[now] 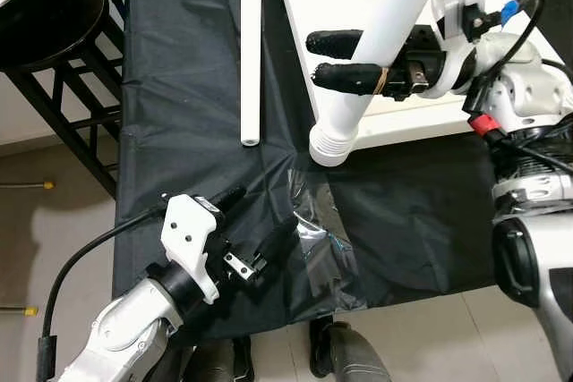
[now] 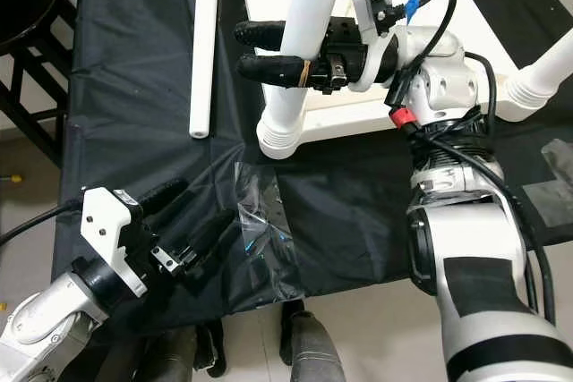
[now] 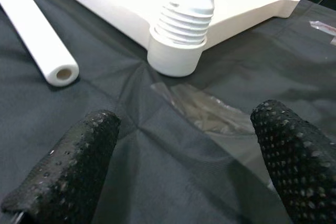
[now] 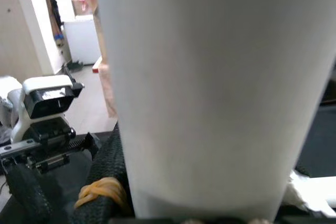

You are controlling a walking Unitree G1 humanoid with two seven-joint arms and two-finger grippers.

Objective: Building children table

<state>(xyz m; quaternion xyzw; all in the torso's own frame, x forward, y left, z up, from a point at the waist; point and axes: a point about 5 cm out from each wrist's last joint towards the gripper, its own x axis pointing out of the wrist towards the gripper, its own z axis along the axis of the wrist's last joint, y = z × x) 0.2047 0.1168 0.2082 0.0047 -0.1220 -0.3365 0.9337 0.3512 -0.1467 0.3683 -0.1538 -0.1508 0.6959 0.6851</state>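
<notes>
Right pincer (image 1: 333, 58): I see it in the upper middle of the frame, its 2 black fingers clamped around a white table leg (image 1: 387, 20).
Held leg: it slants down to a ribbed threaded collar (image 1: 333, 142) seated at the corner of the white tabletop (image 2: 421, 6), which lies flat on the black cloth (image 1: 188, 123).
Left pincer (image 1: 253, 234): low in the lower left, fingers apart, holding nothing, hovering just over the cloth.
Spare leg (image 1: 252, 42): a 2nd white tube lies on the cloth in the upper middle, its hollow end facing me, well apart from the left pincer.
Plastic bag (image 2: 264, 221): clear, flat on the cloth between the left pincer and the collar; I cannot tell whether anything is in it.
Edges: the near cloth edge runs along the bottom of the frame, with pale floor (image 1: 54, 221) beyond.
Open room: bare cloth between spare leg and left pincer; a black metal stool (image 1: 54, 33) crowds the upper left.
</notes>
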